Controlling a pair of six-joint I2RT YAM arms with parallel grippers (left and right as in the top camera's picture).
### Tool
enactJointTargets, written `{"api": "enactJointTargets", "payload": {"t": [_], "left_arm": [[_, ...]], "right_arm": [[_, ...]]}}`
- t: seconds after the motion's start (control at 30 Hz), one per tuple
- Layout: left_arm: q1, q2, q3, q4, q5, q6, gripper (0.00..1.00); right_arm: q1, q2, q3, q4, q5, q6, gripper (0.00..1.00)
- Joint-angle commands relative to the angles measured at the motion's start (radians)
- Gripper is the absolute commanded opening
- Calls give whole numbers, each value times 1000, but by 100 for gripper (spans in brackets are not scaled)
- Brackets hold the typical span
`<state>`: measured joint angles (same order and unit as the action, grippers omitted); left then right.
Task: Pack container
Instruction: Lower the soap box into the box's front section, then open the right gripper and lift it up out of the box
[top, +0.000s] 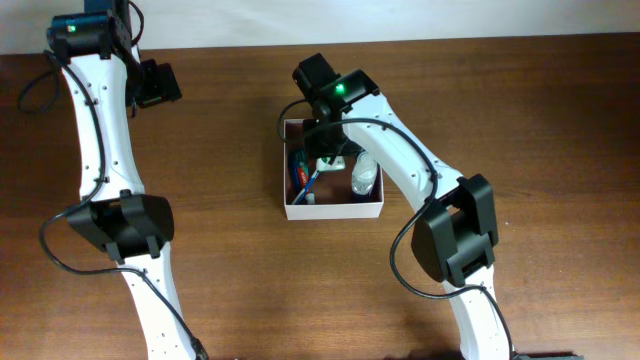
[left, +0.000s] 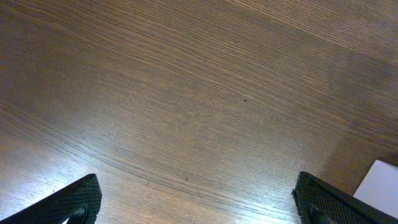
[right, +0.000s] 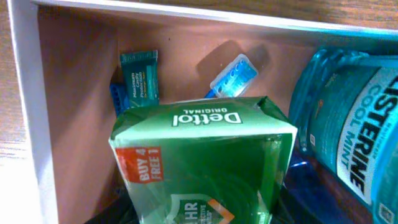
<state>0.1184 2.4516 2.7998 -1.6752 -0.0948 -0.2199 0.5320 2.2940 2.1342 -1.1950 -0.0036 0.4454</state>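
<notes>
The container sits about mid-table, a little toward the far edge, with my right claw down inside it near its far wall. In the wrist view a green soap pack fills the foreground, tilted, with a mouthwash bottle just beside it, a toothbrush and a toothpaste tube behind. I cannot tell whether the right claw grips the pack or has let go. My left claw hangs released over bare wood near the far-left corner.

I judge the container light and thin-walled, likely to flex and slide on the wood. If it needs steadying, I would pinch a wall close to a corner, where it looks stiffest. The bottle probably weights one side.
</notes>
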Motion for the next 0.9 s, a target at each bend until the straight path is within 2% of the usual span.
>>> {"api": "enactJointTargets", "payload": {"t": [0.0, 0.63, 0.87], "left_arm": [[3, -38, 16, 2, -7, 13, 99], [3, -38, 16, 2, -7, 13, 99], [3, -38, 16, 2, -7, 13, 99]], "right_arm": [[12, 4, -24, 8, 15, 9, 47], [12, 4, -64, 40, 14, 8, 47], [12, 4, -64, 40, 12, 8, 51]]}}
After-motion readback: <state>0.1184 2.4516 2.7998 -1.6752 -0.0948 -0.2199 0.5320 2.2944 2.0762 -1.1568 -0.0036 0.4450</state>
